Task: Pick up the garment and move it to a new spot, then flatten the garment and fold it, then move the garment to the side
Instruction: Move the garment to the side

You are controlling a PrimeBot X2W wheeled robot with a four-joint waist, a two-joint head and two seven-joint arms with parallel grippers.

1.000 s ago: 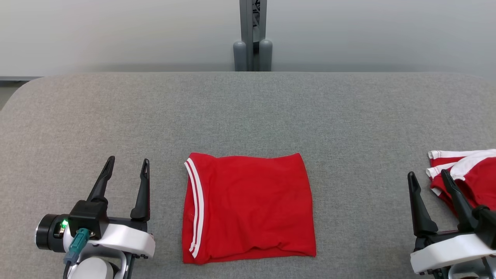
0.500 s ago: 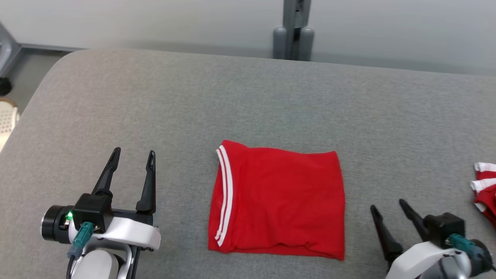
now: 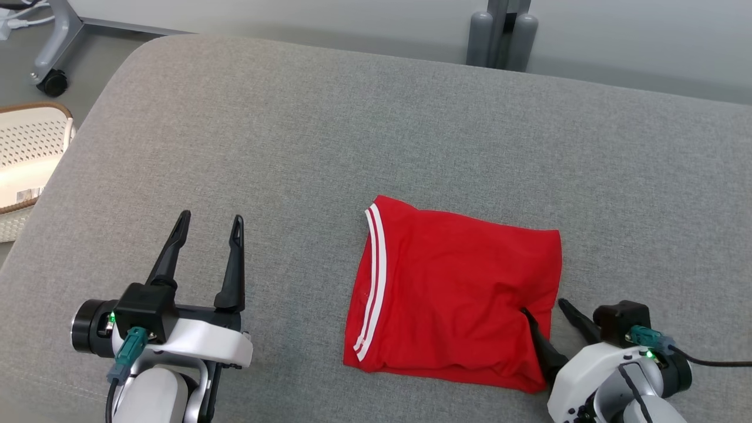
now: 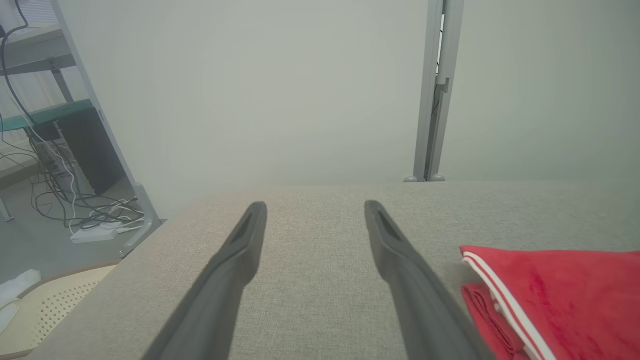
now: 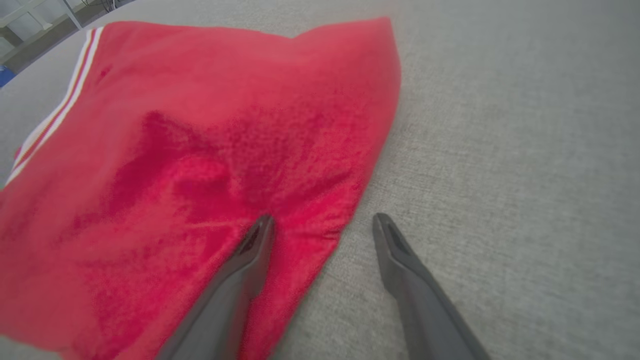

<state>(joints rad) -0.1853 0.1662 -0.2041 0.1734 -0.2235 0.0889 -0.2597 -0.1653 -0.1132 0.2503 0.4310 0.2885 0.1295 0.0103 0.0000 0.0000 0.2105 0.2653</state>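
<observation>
The garment (image 3: pixel 452 288) is red with two white stripes along its left edge, and it lies folded into a rough square on the grey table (image 3: pixel 352 129). My right gripper (image 3: pixel 543 306) is open at the garment's near right corner. One fingertip presses into the cloth and dents it, while the other rests on bare table; the right wrist view shows the same gripper (image 5: pixel 324 222) straddling the garment (image 5: pixel 200 150) edge. My left gripper (image 3: pixel 211 218) stands open over bare table left of the garment, with nothing between its fingers (image 4: pixel 252 220). The garment (image 4: pixel 560 295) lies to its right.
A pale perforated basket (image 3: pixel 29 153) stands on the floor off the table's left edge. A grey post (image 3: pixel 502 29) rises behind the table's far edge, and a wheeled stand leg (image 3: pixel 53 53) sits at the far left. Bare table spreads beyond the garment.
The head camera has turned left, so the whole picture slid right and the red pile at the right edge left the picture. My right gripper moved in onto the garment's near right corner.
</observation>
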